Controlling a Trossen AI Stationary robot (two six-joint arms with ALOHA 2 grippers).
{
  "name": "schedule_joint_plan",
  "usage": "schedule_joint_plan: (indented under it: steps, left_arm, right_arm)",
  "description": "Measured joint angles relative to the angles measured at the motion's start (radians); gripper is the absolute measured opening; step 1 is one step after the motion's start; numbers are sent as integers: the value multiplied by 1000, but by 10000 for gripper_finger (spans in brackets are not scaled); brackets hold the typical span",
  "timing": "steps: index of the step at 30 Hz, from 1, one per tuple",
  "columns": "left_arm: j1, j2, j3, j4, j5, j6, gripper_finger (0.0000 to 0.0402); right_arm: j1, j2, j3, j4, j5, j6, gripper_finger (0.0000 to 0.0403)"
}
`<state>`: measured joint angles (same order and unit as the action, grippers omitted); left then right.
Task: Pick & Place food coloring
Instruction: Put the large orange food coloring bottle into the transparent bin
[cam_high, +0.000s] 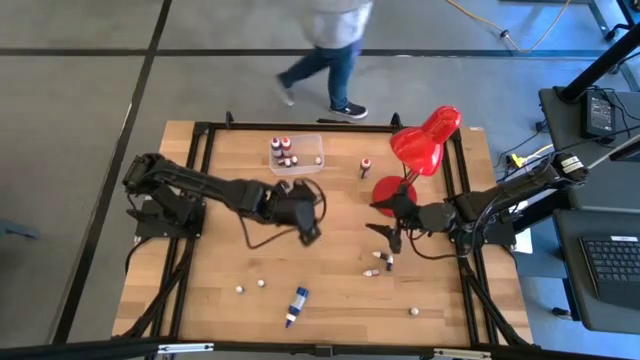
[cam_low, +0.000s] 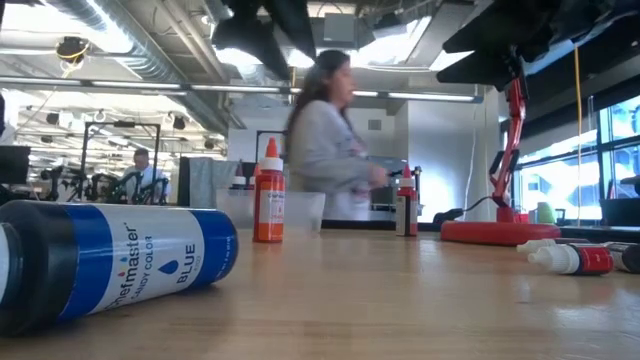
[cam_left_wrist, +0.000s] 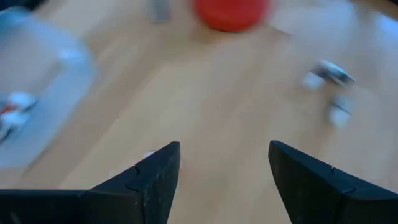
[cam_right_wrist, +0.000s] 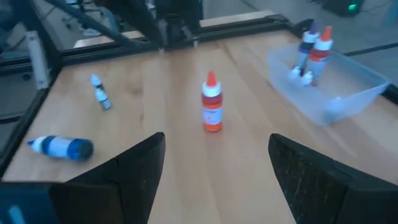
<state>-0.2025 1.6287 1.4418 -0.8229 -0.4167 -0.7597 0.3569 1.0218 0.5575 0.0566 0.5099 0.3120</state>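
Observation:
The food coloring bottles are scattered. A long blue one (cam_high: 296, 305) lies on its side near the table's near edge. Three small white-capped ones (cam_high: 384, 262) lie just near of my right gripper. One (cam_high: 366, 167) stands upright beside the lamp base, and several stand in the clear box (cam_high: 310, 160). In the right wrist view an orange-red bottle (cam_right_wrist: 211, 111) stands ahead of the fingers. My left gripper (cam_high: 310, 235) (cam_left_wrist: 224, 152) is open and empty over the table's middle. My right gripper (cam_high: 383, 220) (cam_right_wrist: 217, 143) is open and empty, near the lamp base.
A red desk lamp (cam_high: 425, 140) stands with its round base (cam_high: 393, 188) just beyond my right gripper. Tiny white bits (cam_high: 240, 289) (cam_high: 412, 312) lie near the near edge. A person (cam_high: 330, 50) walks past the far edge. A black frame (cam_high: 205, 130) rims the table.

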Motion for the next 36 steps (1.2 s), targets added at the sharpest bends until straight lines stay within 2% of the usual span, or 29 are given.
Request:
schedule_joint_plan:
  steps: [6, 12, 18, 23, 30, 36]
  left_arm:
    - [94, 8, -10, -57, 56, -244, 240]
    - [147, 8, -95, -32, 117, -356, 239]
    - [160, 8, -178, 69, 150, -364, 239]
    - [159, 16, -206, 75, 150, -355, 239]
    - [145, 68, -228, 162, 158, -230, 239]
    - [144, 109, -223, 176, 157, -221, 239]
  right_arm:
    - [0, 1, 0, 7, 33, 0, 289]
    - [-1, 1, 0, 8, 38, -1, 289]
    - [-1, 1, 0, 7, 47, -3, 289]
    - [-1, 1, 0, 6, 48, -16, 289]
    - [-1, 1, 0, -1, 50, -30, 289]
    - [-1, 2, 0, -10, 49, -29, 289]
